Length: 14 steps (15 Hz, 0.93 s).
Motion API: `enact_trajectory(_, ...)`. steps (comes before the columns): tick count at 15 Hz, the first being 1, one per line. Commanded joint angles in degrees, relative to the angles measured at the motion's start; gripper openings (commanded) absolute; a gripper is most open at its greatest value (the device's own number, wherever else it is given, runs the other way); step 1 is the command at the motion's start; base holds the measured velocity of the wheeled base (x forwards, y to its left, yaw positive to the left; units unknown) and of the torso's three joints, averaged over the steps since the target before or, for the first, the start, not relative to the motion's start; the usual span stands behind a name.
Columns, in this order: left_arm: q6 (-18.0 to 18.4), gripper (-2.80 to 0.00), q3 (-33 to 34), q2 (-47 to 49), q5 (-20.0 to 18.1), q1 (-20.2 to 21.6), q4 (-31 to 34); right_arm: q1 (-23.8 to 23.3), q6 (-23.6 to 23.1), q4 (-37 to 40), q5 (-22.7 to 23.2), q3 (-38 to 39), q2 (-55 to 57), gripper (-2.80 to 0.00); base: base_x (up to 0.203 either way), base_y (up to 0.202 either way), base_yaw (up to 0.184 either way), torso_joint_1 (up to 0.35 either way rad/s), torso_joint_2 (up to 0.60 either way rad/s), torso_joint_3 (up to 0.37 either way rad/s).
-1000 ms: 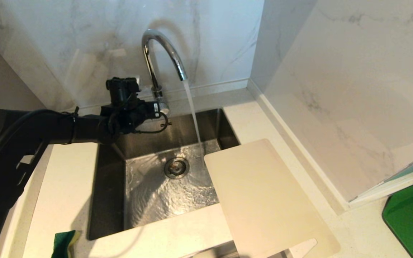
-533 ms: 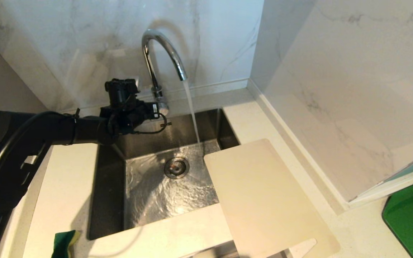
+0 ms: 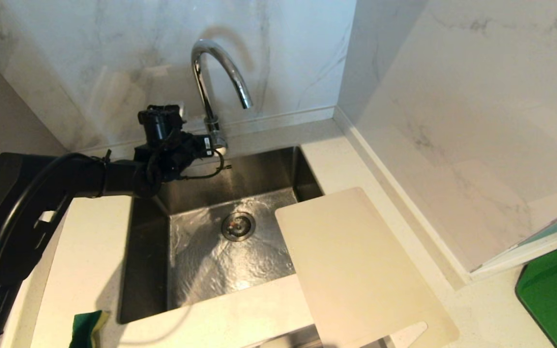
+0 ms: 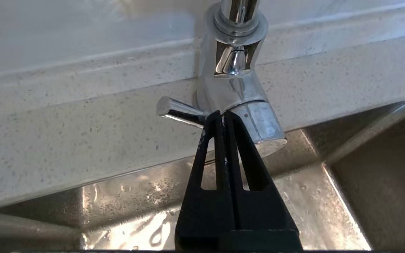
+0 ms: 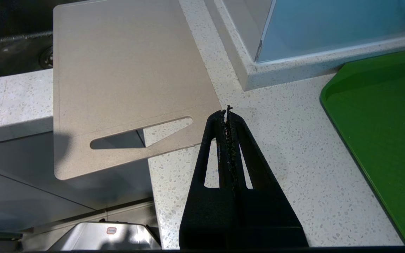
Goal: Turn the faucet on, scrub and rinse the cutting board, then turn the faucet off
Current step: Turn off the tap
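My left claw (image 4: 223,117), pressed together at the faucet (image 3: 215,77) lever (image 4: 178,111), has just stopped the stream, finishing the task.

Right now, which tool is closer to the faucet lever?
Left. The left tool sits shut, its tips at the lever on the faucet base. The right tool hangs over the counter beside the cutting board, well away.

Your speckled white counter (image 3: 90,241) carries the cutting board (image 3: 356,270), which overhangs the sink (image 3: 148,261) and the front edge, a green sponge (image 3: 85,328) at front left, and a green mat (image 3: 556,290) at right.
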Motion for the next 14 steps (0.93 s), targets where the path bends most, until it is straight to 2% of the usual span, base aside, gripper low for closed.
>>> enact_trajectory(1, -0.04, -2.80, 0.03, 0.51, 0.14, -0.02, -0.10, 0.02, -0.04, 0.01, -0.03, 0.00, 0.05, -2.80, 0.000, 0.000, 0.000, 0.000, 0.00, 0.000)
enact_trajectory(9, -0.21, -2.80, 1.07, -3.27, -0.01, -0.99, 0.43, 0.02, -0.04, 0.01, 0.06, 0.00, 0.05, -2.80, 0.000, 0.000, 0.000, 0.000, 0.00, 0.000)
enact_trajectory(12, -0.21, -2.80, 8.15, -9.37, -0.78, -2.13, 0.85, 0.02, -0.04, 0.01, -0.03, 0.00, 0.05, -2.80, 0.000, 0.000, 0.000, 0.000, 0.00, 0.000)
enact_trajectory(14, -0.21, -2.80, 16.69, -15.82, -3.08, -2.42, 1.48, -0.07, -0.04, 0.01, 0.00, 0.00, 0.05, -2.80, 0.000, 0.000, 0.000, 0.000, 0.00, 0.000)
